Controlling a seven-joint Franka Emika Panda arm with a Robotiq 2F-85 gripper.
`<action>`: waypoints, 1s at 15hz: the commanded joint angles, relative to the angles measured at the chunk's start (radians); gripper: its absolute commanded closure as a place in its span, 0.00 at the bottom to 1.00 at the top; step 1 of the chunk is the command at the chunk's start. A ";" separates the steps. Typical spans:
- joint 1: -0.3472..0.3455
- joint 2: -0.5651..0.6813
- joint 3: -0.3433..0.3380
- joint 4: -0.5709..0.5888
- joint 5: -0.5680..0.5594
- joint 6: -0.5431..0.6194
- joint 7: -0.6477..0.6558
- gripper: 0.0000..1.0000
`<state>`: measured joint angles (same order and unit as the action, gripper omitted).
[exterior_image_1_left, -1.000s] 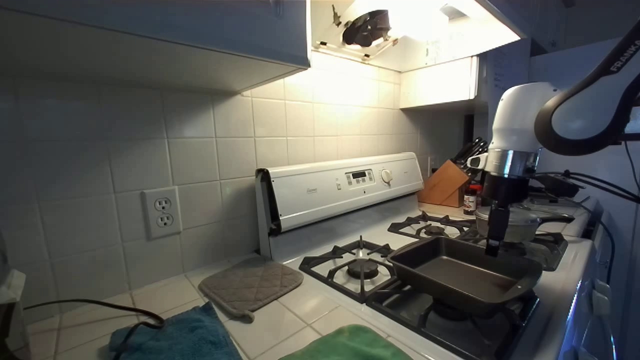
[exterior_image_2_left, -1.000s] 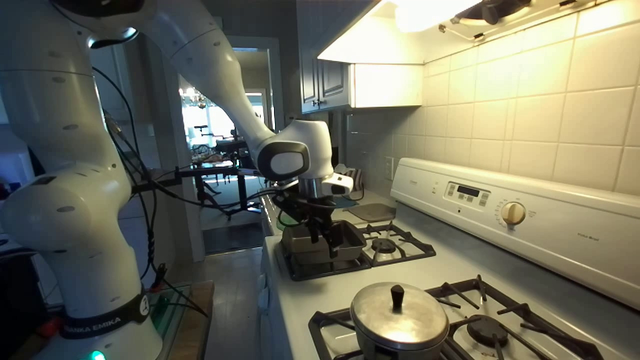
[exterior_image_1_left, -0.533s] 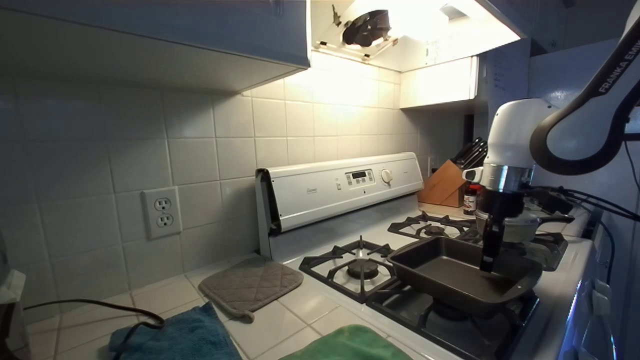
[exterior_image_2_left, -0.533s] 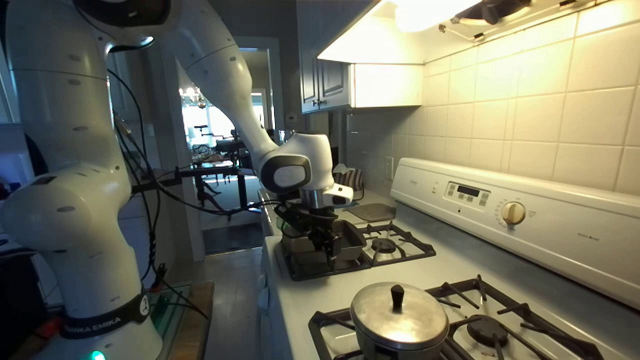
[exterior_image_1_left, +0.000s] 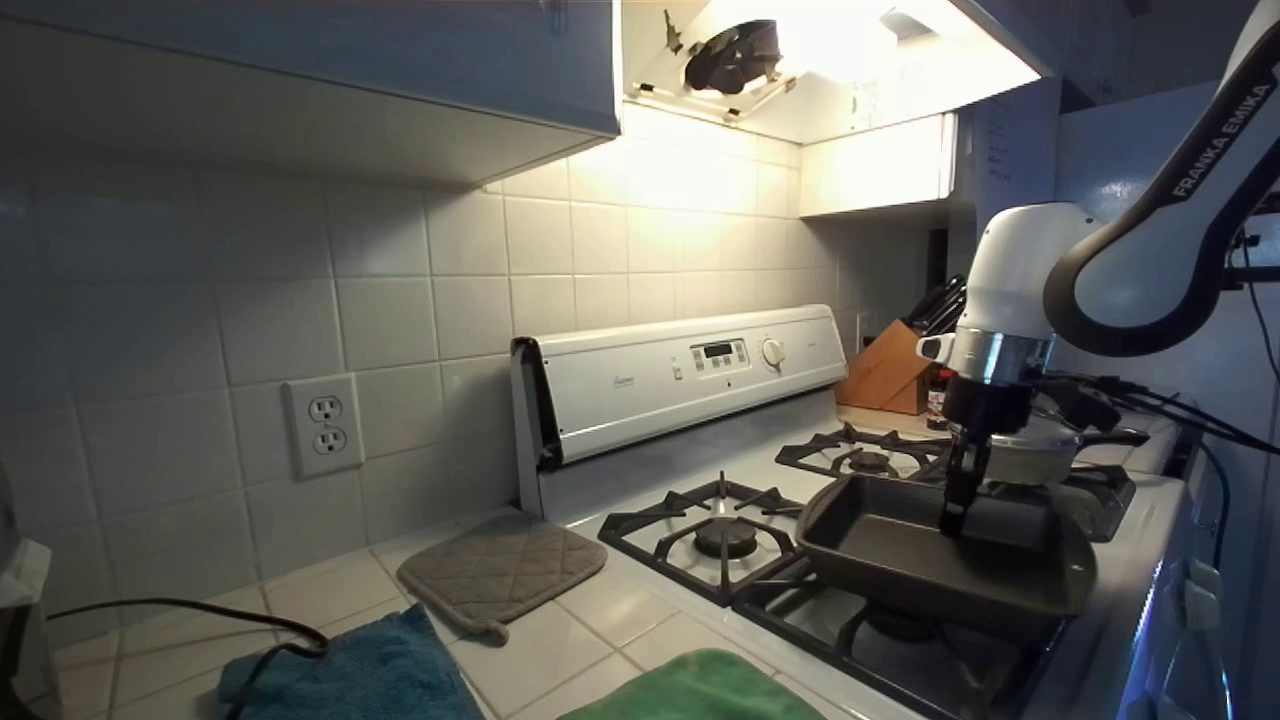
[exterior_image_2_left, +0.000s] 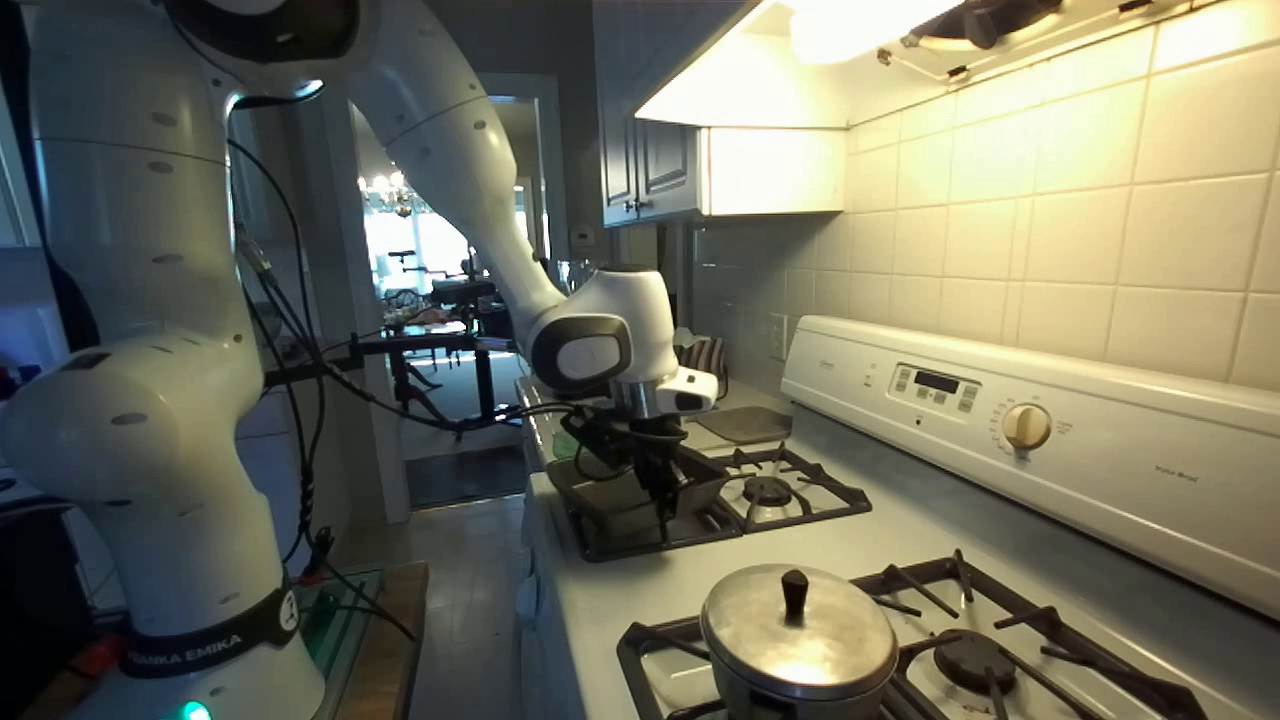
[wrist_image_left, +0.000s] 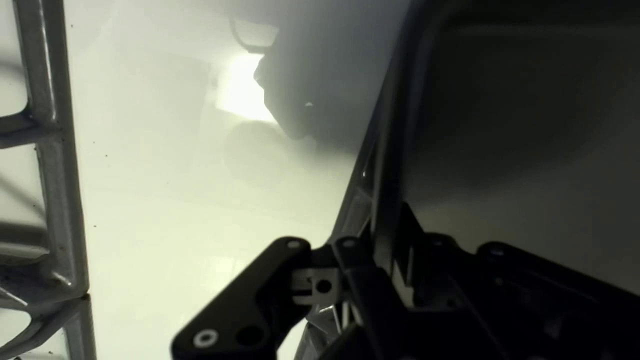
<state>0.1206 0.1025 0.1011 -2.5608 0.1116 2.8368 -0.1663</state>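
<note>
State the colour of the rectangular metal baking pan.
The rectangular metal baking pan is dark grey-brown, best seen in an exterior view.

Stove (exterior_image_2_left: 800, 540): we see black grates (wrist_image_left: 60, 200) on it, a pot (exterior_image_2_left: 800, 650) on one, a pan (exterior_image_1_left: 890, 555) over another; we can't tell if it sits flat | Counter (exterior_image_1_left: 590, 625): we see a gray pad (exterior_image_1_left: 505, 570), a blue towel (exterior_image_1_left: 370, 675), a green cloth (exterior_image_1_left: 695, 692) | Far counter (exterior_image_1_left: 865, 418): we see a knife block (exterior_image_1_left: 888, 372) and a bottle (exterior_image_1_left: 937, 406)

Gray potholder (exterior_image_1_left: 503, 572) nr blue towel (exterior_image_1_left: 375, 670) on tiled ctr (exterior_image_1_left: 550, 645), lidded pot (exterior_image_2_left: 798, 650) w/ blk knob (exterior_image_2_left: 795, 597) on stove (exterior_image_2_left: 800, 540).
</note>
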 joint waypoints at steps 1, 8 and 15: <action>-0.018 0.029 0.000 0.025 -0.020 0.027 0.035 1.00; -0.064 0.032 -0.016 0.047 0.011 0.049 0.045 0.98; -0.111 0.042 -0.042 0.080 0.019 0.072 0.084 0.98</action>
<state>0.0182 0.1198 0.0656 -2.5033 0.1168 2.8788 -0.1109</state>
